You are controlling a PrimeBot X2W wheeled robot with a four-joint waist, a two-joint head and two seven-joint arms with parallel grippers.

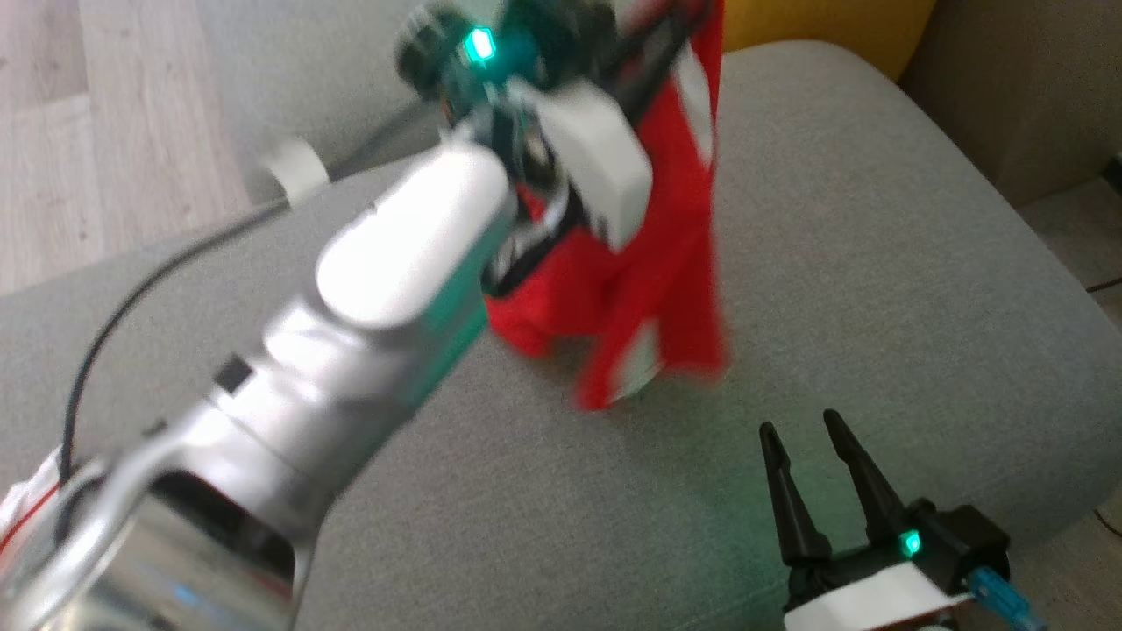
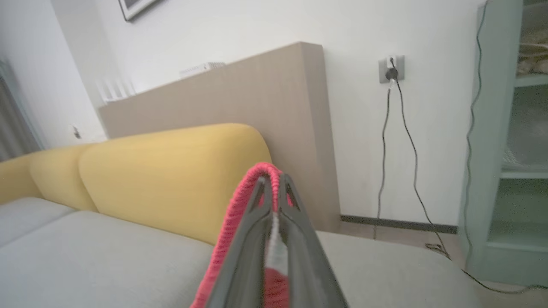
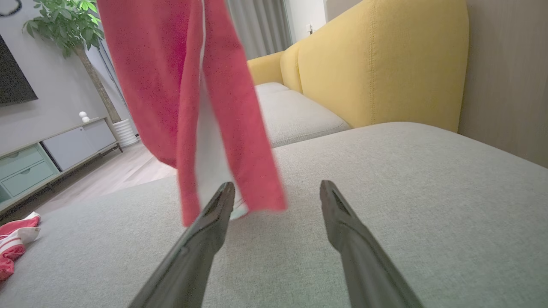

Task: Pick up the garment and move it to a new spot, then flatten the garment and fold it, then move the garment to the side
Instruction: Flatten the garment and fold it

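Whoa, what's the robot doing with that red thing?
It's holding a garment up over the sofa. The left tool is pinched shut on the garment's top edge, so the red-and-white cloth hangs down over the grey seat. The right tool is open and empty, low over the seat nearby. Nothing is flattened or folded yet.

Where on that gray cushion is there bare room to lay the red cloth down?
The gray cushion is bare right of the hanging red garment, up to the yellow backrest, and in front, between it and the open right gripper. Crowded: the left side, under the arm whose left gripper clamps the garment.
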